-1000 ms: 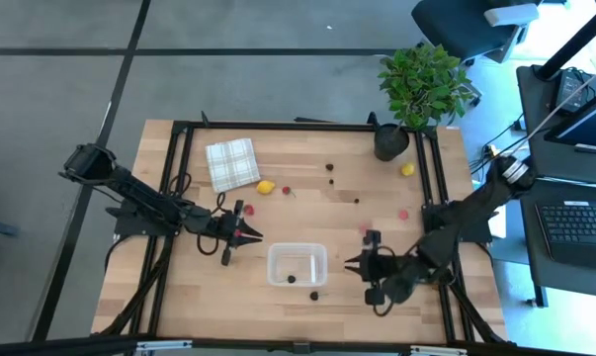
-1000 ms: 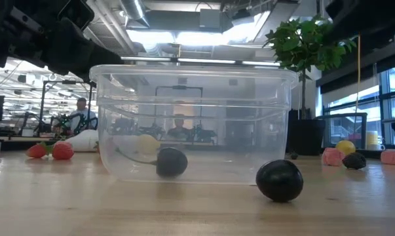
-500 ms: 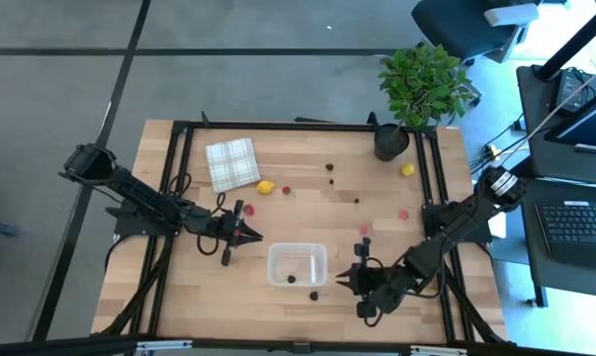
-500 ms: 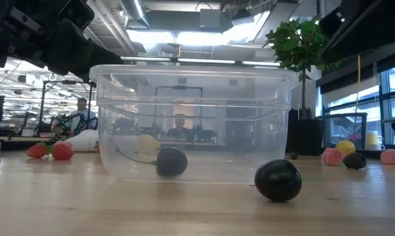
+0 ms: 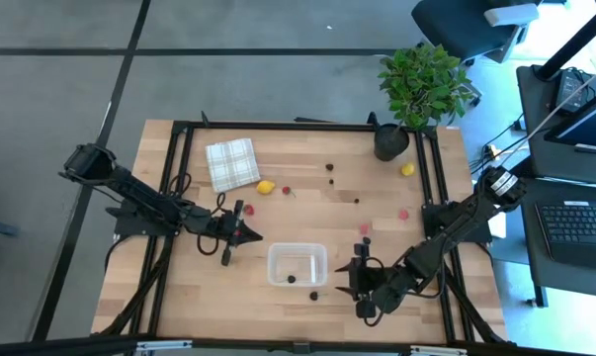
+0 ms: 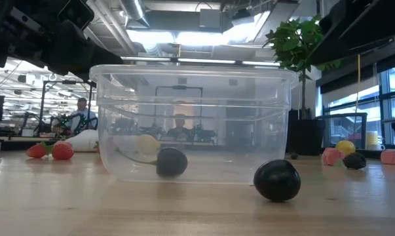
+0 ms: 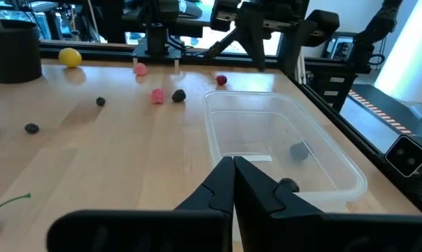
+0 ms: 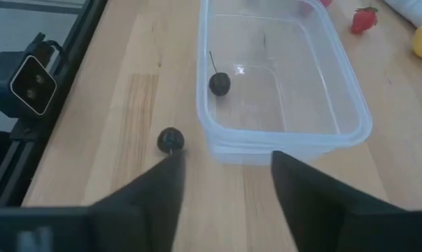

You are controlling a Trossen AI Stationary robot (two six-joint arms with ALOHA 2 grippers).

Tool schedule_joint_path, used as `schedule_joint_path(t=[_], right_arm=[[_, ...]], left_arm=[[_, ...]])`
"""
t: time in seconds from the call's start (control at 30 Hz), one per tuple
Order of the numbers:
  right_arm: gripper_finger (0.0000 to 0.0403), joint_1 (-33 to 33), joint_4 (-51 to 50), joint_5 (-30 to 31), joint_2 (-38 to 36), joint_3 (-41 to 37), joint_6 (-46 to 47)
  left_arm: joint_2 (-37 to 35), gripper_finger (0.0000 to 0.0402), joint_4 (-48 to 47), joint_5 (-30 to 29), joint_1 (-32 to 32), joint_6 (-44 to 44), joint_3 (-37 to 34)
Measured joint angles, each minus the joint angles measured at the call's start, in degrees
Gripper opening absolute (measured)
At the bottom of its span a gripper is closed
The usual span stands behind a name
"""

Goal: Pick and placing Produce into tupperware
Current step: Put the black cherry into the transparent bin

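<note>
The right gripper (image 8: 224, 178) had swung in toward the tupperware (image 8: 280, 77) and spread its fingers apart; a dark berry (image 8: 171, 140) lay just ahead of them, outside the tub wall, likely the next pick. The left gripper (image 7: 233, 183) had pinched together, empty, short of the tub.

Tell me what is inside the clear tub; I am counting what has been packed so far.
The tub holds one dark cherry with a stem. Nothing else lies within its clear walls. Another dark berry lies outside on the table beside it.
</note>
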Motion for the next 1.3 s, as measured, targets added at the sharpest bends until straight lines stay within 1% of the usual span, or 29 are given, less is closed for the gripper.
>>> schedule_joint_path(t=[0.13,0.27,0.4,0.5,0.67,0.77,0.97,1.1,1.3], right_arm=[[0.027,0.0,0.0,0.01,-0.02,0.0,-0.24],[0.0296,0.0,0.03,-1.16,-0.02,-0.02,-2.74],[0.03,0.0,0.19,-1.34,-0.01,0.64,-6.51],[0.03,0.15,0.71,-1.15,0.81,3.33,-10.32],[0.03,1.39,-0.12,-0.45,5.01,9.5,-16.63],[0.03,2.26,-0.84,-0.43,8.32,12.87,-18.12],[0.03,2.97,-0.8,-0.42,15.12,17.63,-15.72],[0.03,3.02,-1.36,-0.44,18.65,18.23,-10.36],[0.03,3.32,-2.91,-0.42,21.82,18.21,-3.7]], left_arm=[[0.0,0.0008,0.01,0.0,0.0,-0.07,0.0],[0.0,0.0019,0.0,-0.02,0.0,0.0,0.0],[0.0,0.0029,0.0,-0.04,0.04,-0.04,0.0],[0.0,0.0036,-0.01,-0.04,0.04,-0.22,0.0],[0.0,0.0048,-0.59,-0.06,0.04,-0.33,0.0],[0.02,0.0054,-1.26,-0.06,0.04,-0.43,0.0],[0.02,0.0066,-1.81,-0.04,0.04,-0.37,0.0],[0.02,0.0073,-3.27,-0.06,-0.43,-0.44,0.0],[0.02,0.0084,-3.46,-0.02,-1.92,-0.56,0.0]])
